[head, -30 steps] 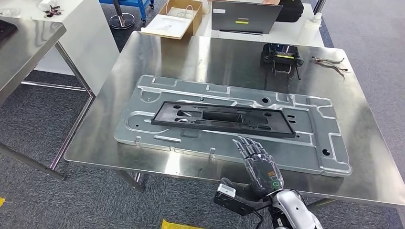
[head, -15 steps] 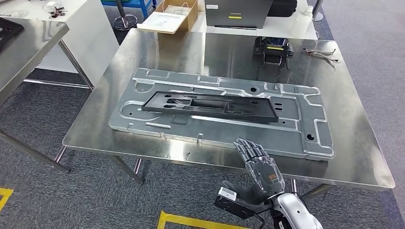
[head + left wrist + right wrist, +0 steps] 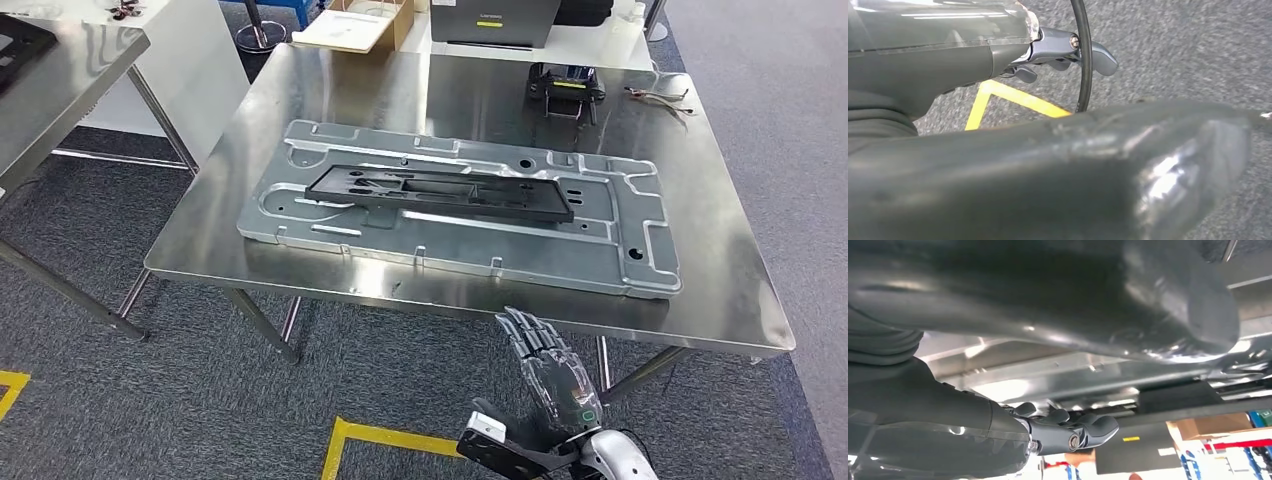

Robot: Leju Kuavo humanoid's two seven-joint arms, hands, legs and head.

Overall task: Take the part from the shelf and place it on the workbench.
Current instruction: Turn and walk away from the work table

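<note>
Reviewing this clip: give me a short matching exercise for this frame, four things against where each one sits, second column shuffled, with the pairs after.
Things:
1. black plastic frame
2. stamped metal panel
3. right robot hand
4. yellow floor tape

Places:
A. flat on the steel workbench
B. on the grey carpet below the near table edge
C. lying on top of the metal panel
D. open, in front of the near table edge, holding nothing

Pairs: 1-C, 2-A, 3-D, 4-B
</note>
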